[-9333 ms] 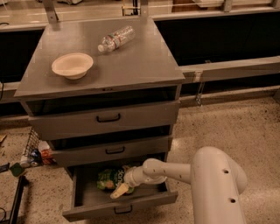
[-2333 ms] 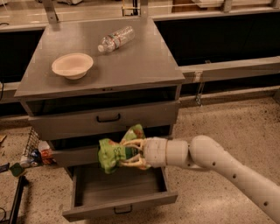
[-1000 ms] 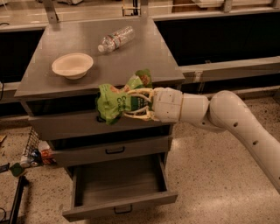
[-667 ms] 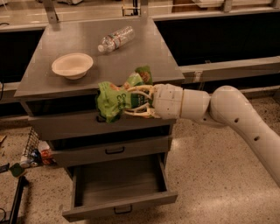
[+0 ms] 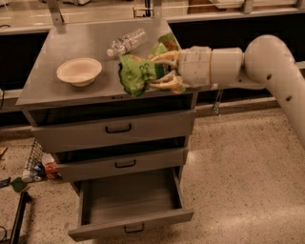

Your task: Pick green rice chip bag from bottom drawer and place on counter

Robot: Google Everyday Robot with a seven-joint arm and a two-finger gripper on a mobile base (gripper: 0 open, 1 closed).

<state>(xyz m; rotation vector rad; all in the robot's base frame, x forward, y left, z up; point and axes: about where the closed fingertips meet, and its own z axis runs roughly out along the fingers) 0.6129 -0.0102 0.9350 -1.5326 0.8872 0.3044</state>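
Clutching green bag [image 5: 132, 72], pincer [image 5: 150, 73] above counter [image 5: 62, 44], not touching

A speckled, pale terrazzo floor [image 5: 238, 181] is spreading from 3 to 6 o'clock, catching soft overhead light. A long ledge [image 5: 95, 12] is running across 12 o'clock, glare shining on it, with dark panels [image 5: 224, 28] sitting beneath. A grey drawer cabinet [image 5: 157, 125] is standing at centre. At 8 o'clock a wire basket [image 5: 34, 155] and small colourful clutter [image 5: 40, 170] are lying on the floor, and a black pole [image 5: 19, 217] is leaning at 7 o'clock. The end effector [image 5: 159, 71] is hovering over the worktop [image 5: 62, 45] at 12 o'clock, clasping the green rice chip bag [image 5: 136, 74].
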